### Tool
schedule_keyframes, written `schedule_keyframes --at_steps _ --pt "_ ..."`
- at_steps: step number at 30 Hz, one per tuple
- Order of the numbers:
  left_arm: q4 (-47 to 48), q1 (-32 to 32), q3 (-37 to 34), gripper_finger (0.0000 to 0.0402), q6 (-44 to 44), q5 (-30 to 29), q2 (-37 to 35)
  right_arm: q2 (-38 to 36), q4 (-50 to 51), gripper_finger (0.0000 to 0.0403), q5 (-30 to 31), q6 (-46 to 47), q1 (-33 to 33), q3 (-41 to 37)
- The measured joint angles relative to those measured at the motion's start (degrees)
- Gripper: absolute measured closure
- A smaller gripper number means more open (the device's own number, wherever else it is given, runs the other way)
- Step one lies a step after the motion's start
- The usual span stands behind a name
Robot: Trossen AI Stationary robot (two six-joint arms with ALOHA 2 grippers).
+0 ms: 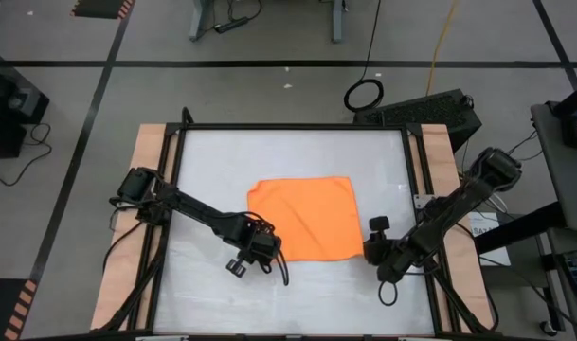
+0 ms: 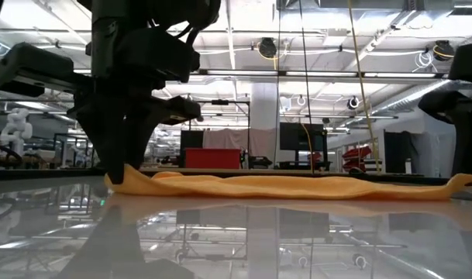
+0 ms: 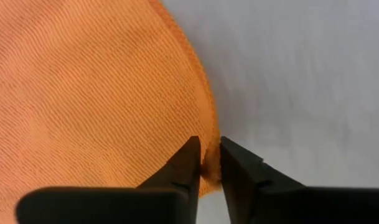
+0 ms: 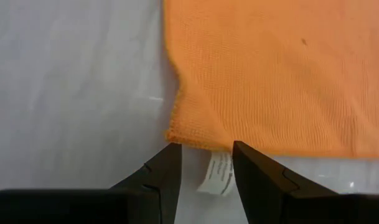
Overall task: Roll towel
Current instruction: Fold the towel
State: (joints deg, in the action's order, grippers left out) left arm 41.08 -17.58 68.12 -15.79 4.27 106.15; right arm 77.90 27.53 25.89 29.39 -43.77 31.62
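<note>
Where the high view looks straight down, the towel [image 1: 305, 218] lies spread flat near the middle of the white table [image 1: 288, 294], with the left gripper [image 1: 262, 248] at its near left corner and the right gripper [image 1: 376, 248] at its near right corner.

At table height in the low view, the towel [image 2: 298, 186] is a low orange ridge across the surface, and the left gripper [image 2: 121, 174] presses down on its end.

Through the left wrist view, the left gripper [image 3: 206, 163] has its fingers nearly closed, pinching the towel's hem [image 3: 209, 124] between them.

Through the right wrist view, the right gripper [image 4: 205, 163] stands with its fingers parted, straddling a small white label [image 4: 218, 173] at the towel's corner [image 4: 177, 134], holding nothing.
</note>
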Motion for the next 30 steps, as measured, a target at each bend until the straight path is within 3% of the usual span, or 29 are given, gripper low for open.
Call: schedule_keyframes --at_steps 10,19,25,30 --pt "2.4 0.0 0.0 0.0395 0.3 0.0 0.0 5.4 -0.1 0.0269 2.5 -0.5 -2.7 2.3" --pt "2.5 0.0 0.0 0.0395 0.4 -0.1 0.0 5.8 2.5 0.0269 5.0 -0.2 -6.0 7.1" --pt "2.5 0.0 0.0 0.0395 0.5 -0.1 0.0 10.2 0.2 0.0268 4.1 -0.2 -6.0 7.1" --pt "2.5 0.0 0.0 0.0395 0.6 -0.3 0.0 13.4 -0.1 0.0269 7.4 0.6 -6.0 7.4"
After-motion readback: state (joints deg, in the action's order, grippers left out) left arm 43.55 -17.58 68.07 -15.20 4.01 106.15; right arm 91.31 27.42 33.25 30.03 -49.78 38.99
